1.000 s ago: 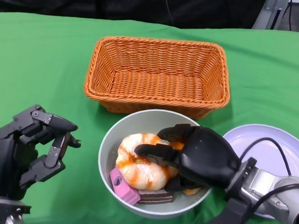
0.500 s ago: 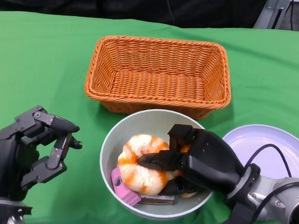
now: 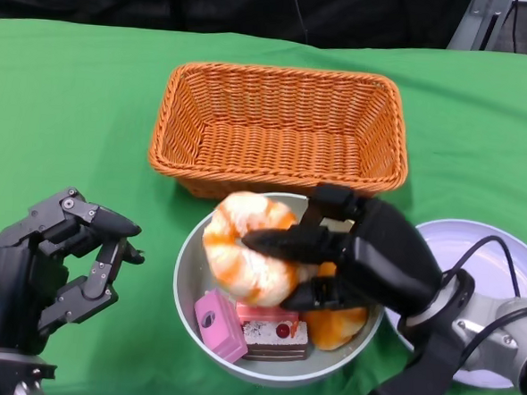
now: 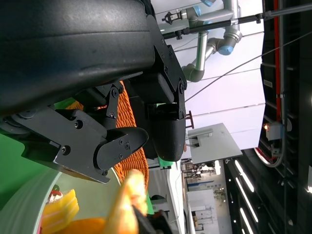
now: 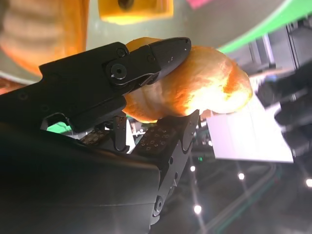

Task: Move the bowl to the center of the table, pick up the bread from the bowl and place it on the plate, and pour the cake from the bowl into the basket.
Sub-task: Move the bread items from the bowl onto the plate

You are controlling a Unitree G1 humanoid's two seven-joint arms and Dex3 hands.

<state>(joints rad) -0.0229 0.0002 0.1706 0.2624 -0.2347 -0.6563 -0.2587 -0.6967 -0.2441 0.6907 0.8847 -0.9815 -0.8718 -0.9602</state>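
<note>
A grey bowl (image 3: 187, 273) sits in front of me at the table's middle. My right hand (image 3: 367, 262) grips the round bread (image 3: 242, 250) with orange glaze and holds it lifted above the bowl's left side. In the right wrist view the bread (image 5: 204, 83) is clamped between the black fingers (image 5: 141, 61). Cake pieces lie in the bowl: a pink one (image 3: 218, 325), a layered slice with a cherry (image 3: 273, 334) and an orange piece (image 3: 334, 325). The pale plate (image 3: 501, 266) lies to the right. My left hand (image 3: 49, 269) hovers left of the bowl, holding nothing, fingers closed.
An empty wicker basket (image 3: 279, 131) stands just behind the bowl on the green cloth (image 3: 72, 114). The black cable of my right arm (image 3: 488, 256) loops over the plate. The left wrist view shows the basket's edge (image 4: 127, 161) and the bowl's rim (image 4: 22, 204).
My right hand has closed on the bread and raised it out of the bowl, uncovering the cake pieces beneath. The left hand has stayed put.
</note>
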